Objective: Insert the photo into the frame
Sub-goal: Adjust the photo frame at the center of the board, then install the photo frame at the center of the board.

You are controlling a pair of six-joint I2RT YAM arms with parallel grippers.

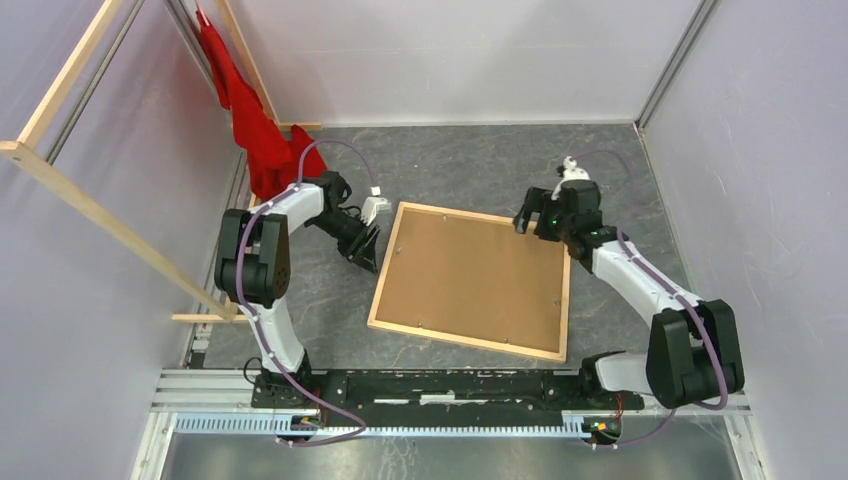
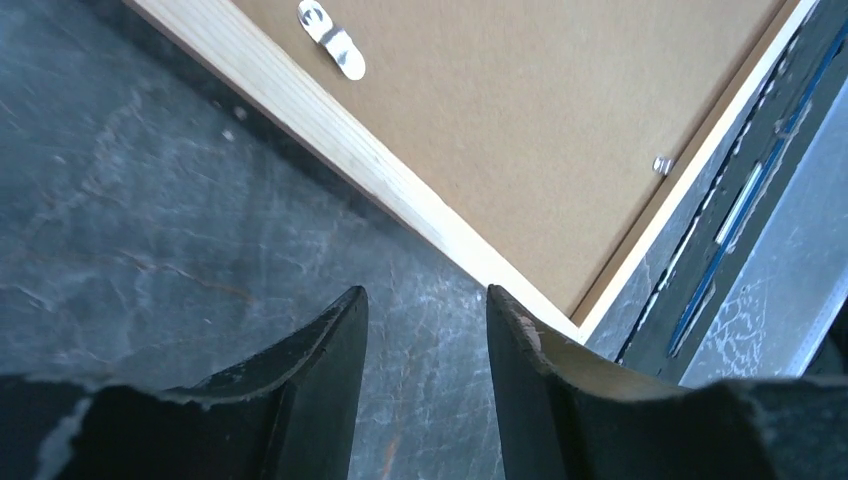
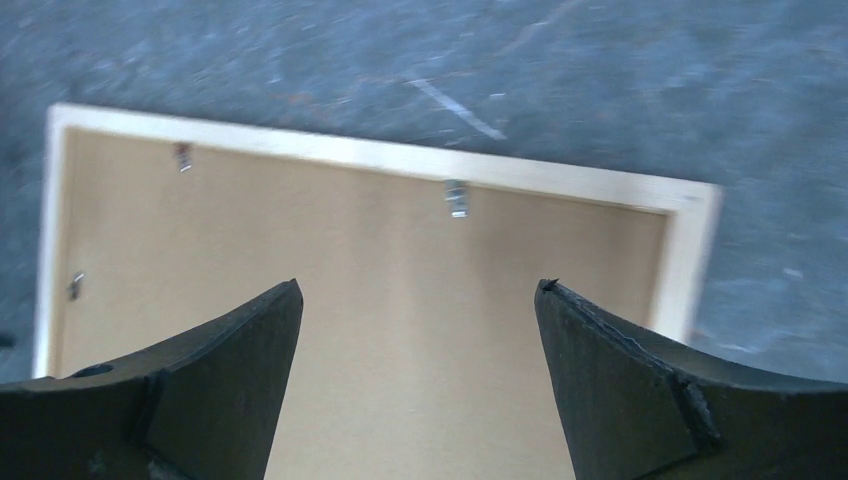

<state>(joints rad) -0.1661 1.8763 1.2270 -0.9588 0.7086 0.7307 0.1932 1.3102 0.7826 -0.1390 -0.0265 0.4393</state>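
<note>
The frame (image 1: 462,340) lies flat in the middle of the overhead view on the dark grey bench (image 1: 470,165), turned slightly out of square. Its back faces up, and a brown backing panel (image 1: 470,275) fills the light-wood border. The photo cannot be seen in any view.

The left pincer (image 1: 366,255) sits just left of the frame's upper-left corner region, over bare bench. In its wrist view the left pincer (image 2: 425,300) is spread, nothing between its fingers, with the frame's wooden edge running diagonally just above them and a small metal clip (image 2: 333,40) at the top of the picture.

The right pincer (image 1: 525,220) is at the frame's upper-right corner. Its wrist view shows the right pincer (image 3: 418,290) spread wide and empty over the panel, another clip (image 3: 455,197) near the far rail.

A red cloth (image 1: 250,125) hangs at upper left.
</note>
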